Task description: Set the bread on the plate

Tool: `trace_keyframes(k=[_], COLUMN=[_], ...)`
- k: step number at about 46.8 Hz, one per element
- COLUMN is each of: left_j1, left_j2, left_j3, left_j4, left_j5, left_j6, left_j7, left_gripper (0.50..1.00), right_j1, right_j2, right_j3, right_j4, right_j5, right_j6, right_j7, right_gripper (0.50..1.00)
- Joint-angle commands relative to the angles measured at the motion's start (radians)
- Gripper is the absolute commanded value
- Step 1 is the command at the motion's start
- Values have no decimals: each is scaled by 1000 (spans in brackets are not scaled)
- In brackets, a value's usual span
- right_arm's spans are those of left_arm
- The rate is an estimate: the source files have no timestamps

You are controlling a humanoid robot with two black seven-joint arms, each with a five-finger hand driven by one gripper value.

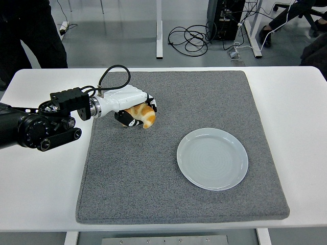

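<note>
**left hand closed on bread, plate bare**

the left hand [134, 108] reaches in from the left edge and its fingers curl around the bread [142, 115], gripping it over the far left part of the grey mat [153, 204]. the hand covers the bread's upper side; only its orange-brown lower right part shows. whether the bread touches the mat or hangs just above it cannot be told. the right arm is out of view.

the white plate [212, 158] lies on the mat's right half, well apart from the bread, with bare mat between them. a black cable [113, 74] loops above the wrist. the mat covers most of the white table [301, 117], leaving open strips at both sides. a person in dark clothing [30, 30] stands at the top left, cut off by the edge.
</note>
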Motion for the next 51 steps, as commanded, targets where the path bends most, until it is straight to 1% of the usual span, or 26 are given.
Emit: trace_keyframes(k=[1,11,21,28,34,51], left_j1=[-26,-105,-227,-270,-287,-293], left_j2=[2,16,37,36,36,37], left_j3=[-2,0,-2,-6,-11,-14], left_j4=[0,-2,-2,-2,-2,-2], left_j5=[-1,-1,-4,-15,-17,-17], left_j6=[-1,-10,-15,-41,-41,-41], left_j7=[0,-1,-13,-13,-13,-12], left_gripper=[500,500,500,500,500,500], right_j1=[0,0,0,0,0,0], right_j2=[0,0,0,0,0,0], right_j3=[0,0,0,0,0,0], right_j4=[0,0,0,0,0,0], right_j5=[0,0,0,0,0,0], right_j6=[0,0,0,0,0,0], right_j7=[0,0,0,0,0,0], right_gripper=[1000,1000,1000,1000,1000,1000])
